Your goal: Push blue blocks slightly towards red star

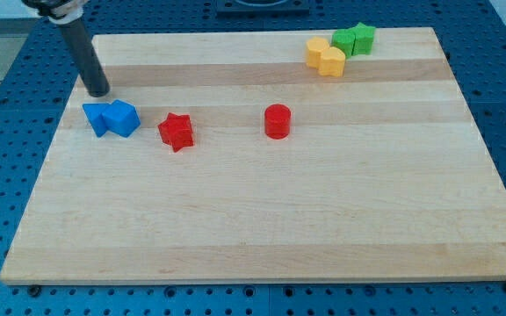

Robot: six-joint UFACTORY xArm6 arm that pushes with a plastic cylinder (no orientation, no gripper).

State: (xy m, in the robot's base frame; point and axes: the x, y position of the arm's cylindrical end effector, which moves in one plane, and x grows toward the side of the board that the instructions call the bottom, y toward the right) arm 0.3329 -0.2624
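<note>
Two blue blocks sit side by side at the board's left: one (pixel 96 118) on the left and one (pixel 124 118) on the right, touching each other. The red star (pixel 176 132) lies just to the right of them, a small gap away. My tip (pixel 99 91) is above the left blue block, toward the view's top, close to it but apart.
A red cylinder (pixel 277 121) stands near the board's middle. Two yellow blocks (pixel 325 56) and two green blocks (pixel 355 39) cluster at the top right. The wooden board (pixel 262 219) rests on a blue perforated table.
</note>
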